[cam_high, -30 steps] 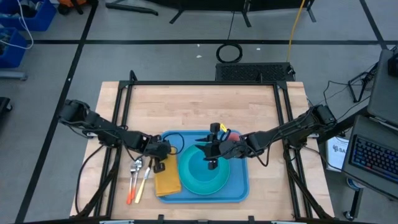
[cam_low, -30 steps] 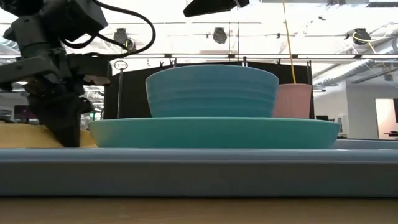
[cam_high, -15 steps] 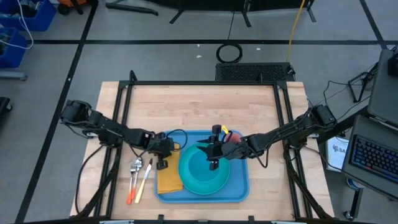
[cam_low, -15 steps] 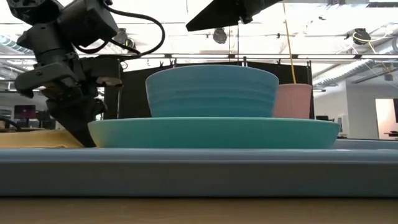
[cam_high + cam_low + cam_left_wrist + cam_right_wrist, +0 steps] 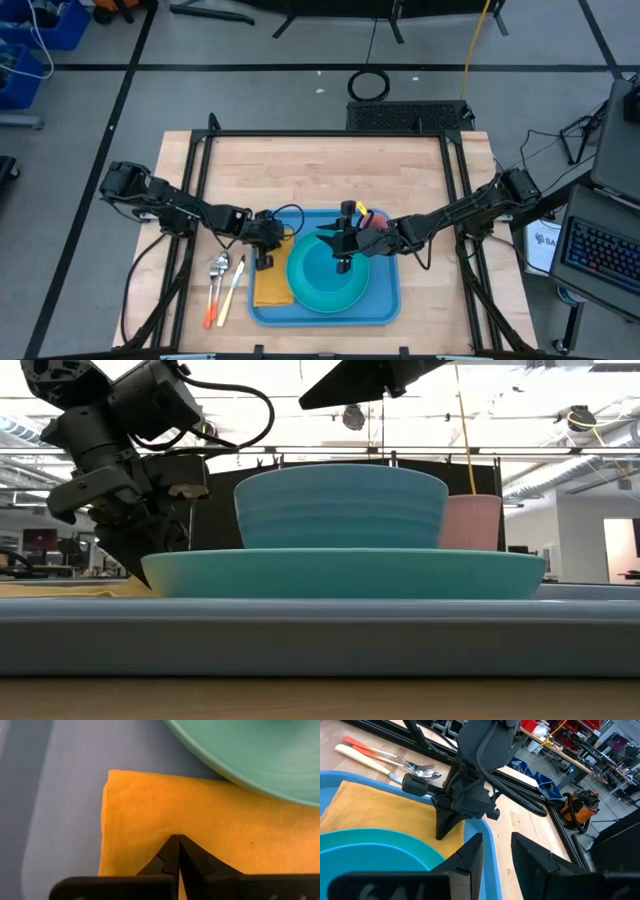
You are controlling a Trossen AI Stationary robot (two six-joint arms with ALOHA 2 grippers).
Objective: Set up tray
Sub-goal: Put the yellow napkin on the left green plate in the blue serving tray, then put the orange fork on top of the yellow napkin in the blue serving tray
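The blue tray (image 5: 385, 300) sits at the near middle of the wooden surface (image 5: 320, 170). The left claw (image 5: 177, 851), fingers together, rests on the yellow cloth (image 5: 200, 825) in the tray; the right claw (image 5: 496, 851) hangs apart above the turquoise plate (image 5: 325, 285)
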